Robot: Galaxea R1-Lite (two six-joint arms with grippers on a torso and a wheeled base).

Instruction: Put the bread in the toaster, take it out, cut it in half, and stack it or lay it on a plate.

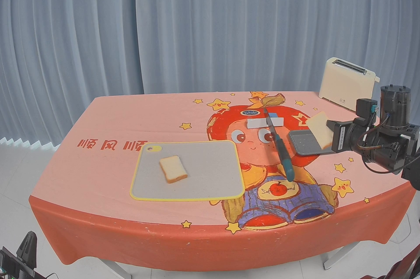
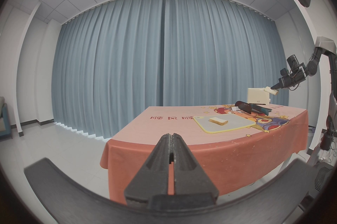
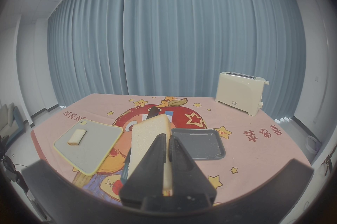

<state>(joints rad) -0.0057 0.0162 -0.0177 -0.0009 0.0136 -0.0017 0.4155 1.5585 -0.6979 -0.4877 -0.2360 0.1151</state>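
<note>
Holds bread slice (image 3: 147, 137) upright in right gripper (image 3: 166, 138), fingers pinching one edge, slice raised clear of the table (image 1: 109, 118) at the grey tray's (image 1: 302, 143) right edge, on the toaster side. Notes toaster (image 1: 347, 83) upright at the table's far right corner, apart from the slice. Logs smaller bread piece (image 1: 173, 169) lying flat on the cutting board (image 1: 210, 175), left of the table's centre. Logs knife (image 1: 280, 148) resting across the white-and-blue block between board and tray, teal handle toward the near edge, blade pointing to the far side. Has left gripper (image 2: 171, 137) low, off the table's near left corner, well apart from it, fingers pressed together with nothing between them.
</note>
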